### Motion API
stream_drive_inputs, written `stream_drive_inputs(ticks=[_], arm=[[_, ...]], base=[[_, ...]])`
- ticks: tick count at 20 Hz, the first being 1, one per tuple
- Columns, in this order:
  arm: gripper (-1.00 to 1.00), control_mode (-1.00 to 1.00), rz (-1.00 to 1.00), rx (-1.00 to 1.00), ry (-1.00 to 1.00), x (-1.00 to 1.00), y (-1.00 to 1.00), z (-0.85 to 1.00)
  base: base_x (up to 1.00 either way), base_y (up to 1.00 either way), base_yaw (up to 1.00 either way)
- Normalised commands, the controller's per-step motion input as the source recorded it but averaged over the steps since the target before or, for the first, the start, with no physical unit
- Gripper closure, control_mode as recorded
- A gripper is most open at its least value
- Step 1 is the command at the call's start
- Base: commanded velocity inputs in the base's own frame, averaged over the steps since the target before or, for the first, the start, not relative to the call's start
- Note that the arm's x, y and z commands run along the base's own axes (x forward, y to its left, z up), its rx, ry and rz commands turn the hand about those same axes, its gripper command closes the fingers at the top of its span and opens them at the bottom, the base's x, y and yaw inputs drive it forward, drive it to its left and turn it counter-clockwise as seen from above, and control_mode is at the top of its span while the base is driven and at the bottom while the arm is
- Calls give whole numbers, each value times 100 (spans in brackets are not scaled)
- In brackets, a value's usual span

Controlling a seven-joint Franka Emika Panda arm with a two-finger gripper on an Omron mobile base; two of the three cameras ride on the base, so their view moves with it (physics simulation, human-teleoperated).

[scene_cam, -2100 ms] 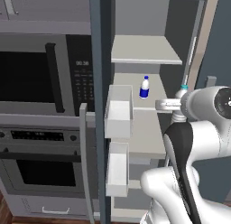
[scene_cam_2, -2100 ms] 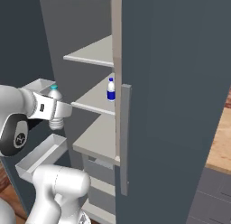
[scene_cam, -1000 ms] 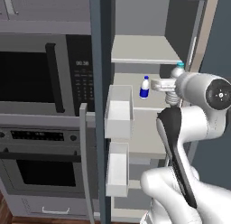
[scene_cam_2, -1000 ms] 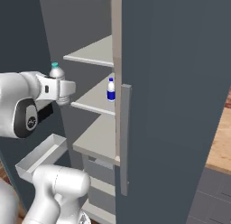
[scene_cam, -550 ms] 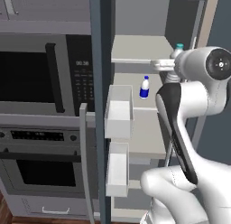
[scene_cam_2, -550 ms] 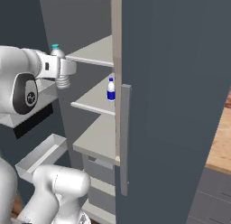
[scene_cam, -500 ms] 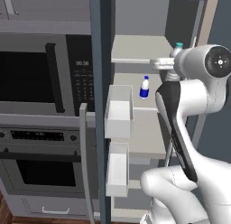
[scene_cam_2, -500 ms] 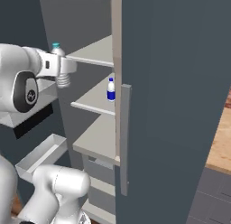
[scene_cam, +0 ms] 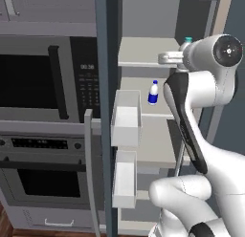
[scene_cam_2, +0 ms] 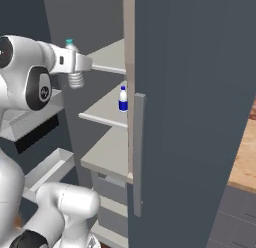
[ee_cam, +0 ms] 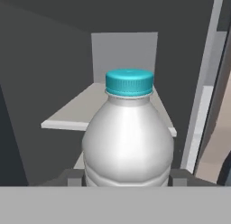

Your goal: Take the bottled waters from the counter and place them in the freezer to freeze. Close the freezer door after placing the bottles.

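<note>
My gripper (scene_cam_2: pixel 80 66) is shut on the clear ribbed bottle (ee_cam: pixel 128 137) with the teal cap (scene_cam: pixel 188 40), holding it upright at the height of the upper shelf (scene_cam_2: pixel 107 57) of the open freezer (scene_cam: pixel 143 52). In the hand view that shelf lies straight behind the bottle. My fingers (ee_cam: pixel 74 175) clasp the bottle's lower sides. The other bottled water (scene_cam: pixel 153 93), with a dark blue label and white top, stands on the middle shelf (scene_cam_2: pixel 100 112). The freezer door (scene_cam: pixel 107 112) stands open to the left, its white bins (scene_cam: pixel 127 117) facing inward. The counter is in view at the far right.
A black built-in microwave (scene_cam: pixel 38 73) and oven (scene_cam: pixel 43 178) sit left of the open door. A closed slate panel (scene_cam_2: pixel 200 117) with a long vertical handle (scene_cam_2: pixel 139 152) borders the freezer's right side. Wooden counter (scene_cam_2: pixel 245 157) shows far right.
The arm has lifted the teal-capped bottle from about middle-shelf height up to the upper shelf's level and a little toward the freezer. The blue-label bottle has not moved.
</note>
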Motion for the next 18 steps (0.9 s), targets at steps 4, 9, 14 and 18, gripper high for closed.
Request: stream_drive_inputs(ticks=[4, 9, 14, 18], arm=[[100, -100, 0, -2, 0, 36, 0, 23], [100, -100, 0, 0, 0, 47, -1, 16], [100, -100, 0, 0, 2, 51, -1, 6], [100, -100, -1, 0, 8, 57, -6, 0]], base=[[0, 0, 0], [0, 0, 0], [0, 0, 0], [0, 0, 0]])
